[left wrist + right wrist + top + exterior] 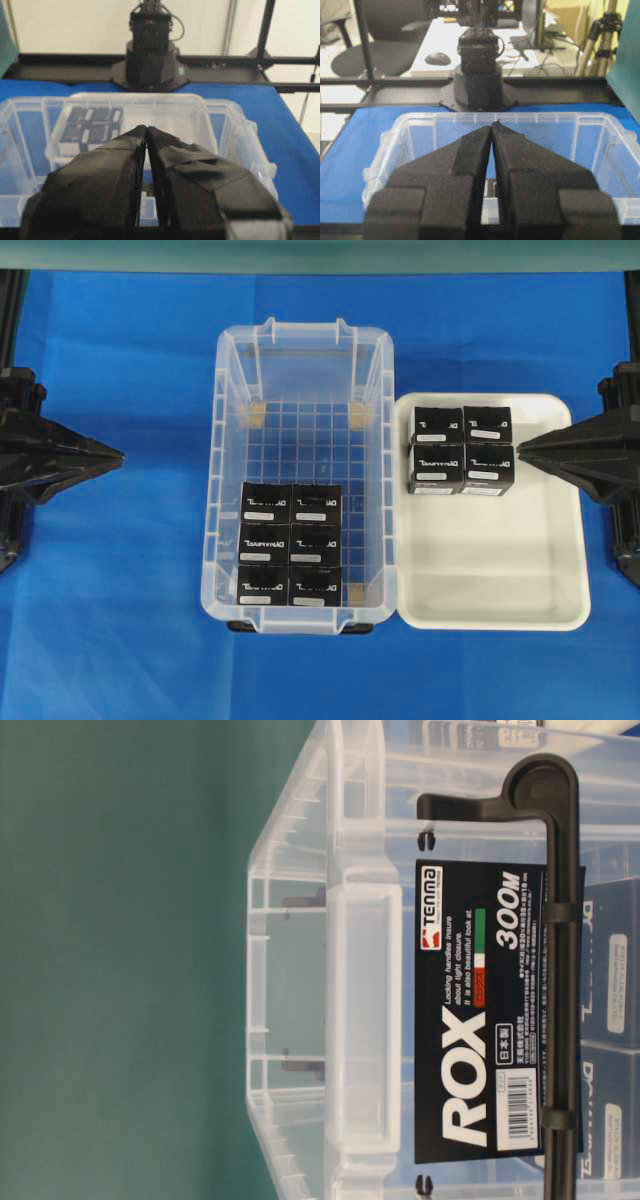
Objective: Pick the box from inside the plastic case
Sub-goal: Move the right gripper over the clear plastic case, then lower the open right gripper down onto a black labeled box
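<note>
The clear plastic case (226, 490) stands mid-table on the blue cloth. Several black boxes (290, 545) with white lettering sit packed in its near end; its far end is bare. My left gripper (116, 453) is shut and empty, left of the case and apart from it. My right gripper (524, 448) is shut and empty, at the right edge of the white tray. In the left wrist view my gripper (146, 129) points at the case (235, 135). In the right wrist view my gripper (492, 125) points at the case (415, 125). The table-level view shows the case's labelled end wall (360, 1020).
A shallow white tray (490, 570) lies right of the case, touching it, with several identical black boxes (462, 448) in its far part. These show through the case walls in the left wrist view (92, 127). A black handle (560, 970) clips over the case end.
</note>
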Robot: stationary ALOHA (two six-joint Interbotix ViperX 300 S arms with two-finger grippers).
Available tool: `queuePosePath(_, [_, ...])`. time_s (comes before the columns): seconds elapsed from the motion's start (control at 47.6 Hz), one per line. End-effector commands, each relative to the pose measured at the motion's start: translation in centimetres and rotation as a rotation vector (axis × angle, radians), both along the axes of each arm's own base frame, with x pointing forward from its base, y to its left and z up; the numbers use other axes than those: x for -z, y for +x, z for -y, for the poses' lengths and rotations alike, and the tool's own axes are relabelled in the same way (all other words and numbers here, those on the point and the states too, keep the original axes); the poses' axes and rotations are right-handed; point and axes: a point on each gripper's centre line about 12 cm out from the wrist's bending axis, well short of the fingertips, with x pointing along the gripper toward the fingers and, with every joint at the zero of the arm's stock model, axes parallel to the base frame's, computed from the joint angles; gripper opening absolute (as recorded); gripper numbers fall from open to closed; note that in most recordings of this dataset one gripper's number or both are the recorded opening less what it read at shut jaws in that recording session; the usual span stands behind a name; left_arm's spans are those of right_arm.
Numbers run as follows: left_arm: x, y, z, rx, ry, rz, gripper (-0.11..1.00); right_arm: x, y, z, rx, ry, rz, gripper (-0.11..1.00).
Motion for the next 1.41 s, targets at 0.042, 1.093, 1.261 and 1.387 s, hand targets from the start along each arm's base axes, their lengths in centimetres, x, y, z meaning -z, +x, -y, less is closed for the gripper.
queuePosePath(0.042, [0.3,0.3,0.1,0.007,0.009,-0.058,0.15,-0.6,0.6,0.2,0.009,0.050,-0.023,0.12])
queuePosePath(1.093, [-0.4,0.4,0.3,0.013,-0.005,-0.160,-0.02,-1.9,17.3,0.0,0.010,0.191,-1.112,0.01])
queuePosePath(1.261, [-0.1,0.4,0.3,0.013,-0.003,-0.176,-0.02,-0.1,19.9,1.1,0.014,0.173,-1.289,0.02])
queuePosePath(1.387, [-0.1,0.4,0.3,0.013,-0.003,-0.178,-0.02,0.5,22.0,1.5,-0.018,0.122,-1.320,0.02])
